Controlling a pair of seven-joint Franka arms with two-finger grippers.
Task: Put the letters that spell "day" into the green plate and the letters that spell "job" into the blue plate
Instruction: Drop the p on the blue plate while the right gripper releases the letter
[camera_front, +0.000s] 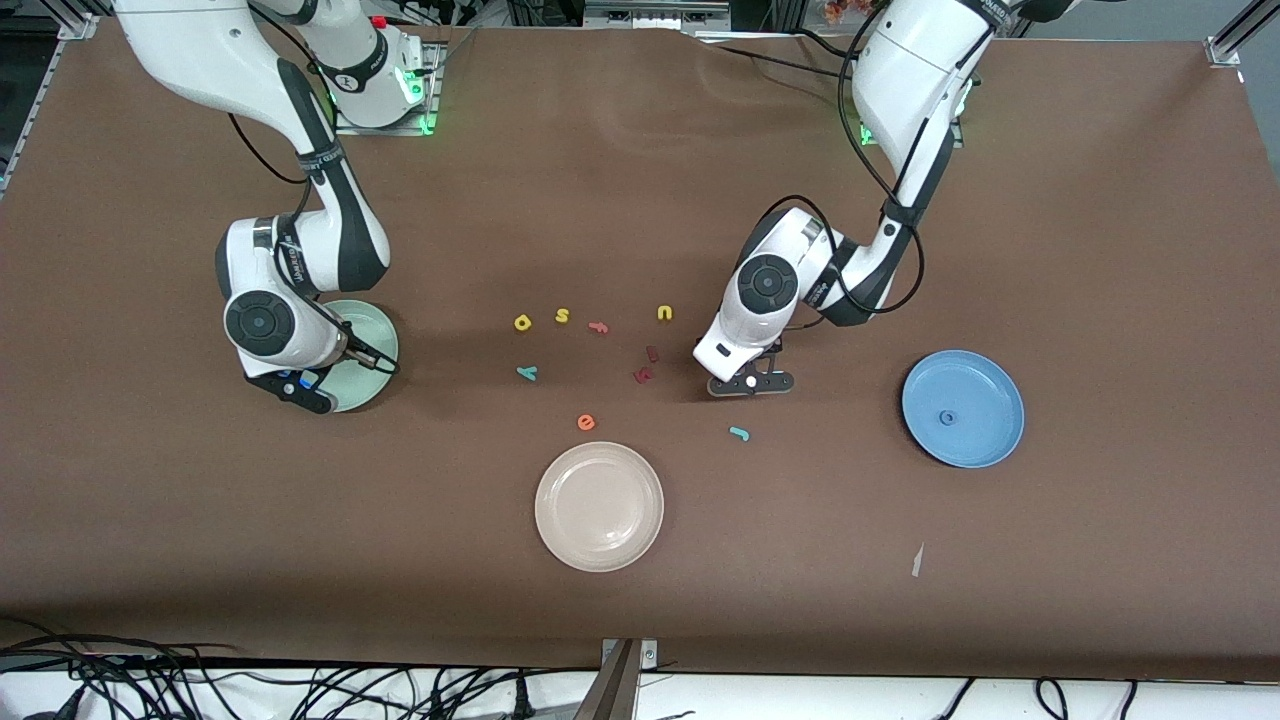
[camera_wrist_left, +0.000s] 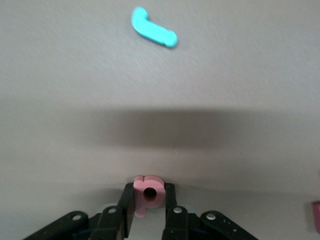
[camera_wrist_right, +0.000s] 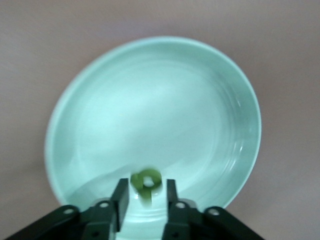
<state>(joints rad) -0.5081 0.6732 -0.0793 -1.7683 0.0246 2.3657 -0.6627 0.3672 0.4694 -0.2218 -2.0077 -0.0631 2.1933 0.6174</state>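
My left gripper (camera_front: 750, 383) (camera_wrist_left: 149, 196) is down at the table, shut on the salmon "b" (camera_wrist_left: 150, 187), which lies flat between the jaws. The teal "j" (camera_front: 739, 433) (camera_wrist_left: 152, 30) lies nearer the front camera. The blue "o" (camera_front: 946, 416) lies in the blue plate (camera_front: 985, 375). My right gripper (camera_front: 300, 385) (camera_wrist_right: 146, 190) hangs open over the green plate (camera_front: 375, 345) (camera_wrist_right: 150, 105); the olive-green "d" (camera_wrist_right: 146, 181) sits between its fingers, clear of both. The yellow "a" (camera_front: 522, 322) and teal "y" (camera_front: 527, 373) lie mid-table.
A yellow "s" (camera_front: 562, 315), salmon "f" (camera_front: 598, 327), yellow "u" (camera_front: 665, 313), two dark red letters (camera_front: 647, 365) and an orange "e" (camera_front: 586, 422) lie mid-table. A beige-white plate (camera_front: 599, 505) stands nearer the front camera. A paper scrap (camera_front: 917, 560) lies toward the table's front edge.
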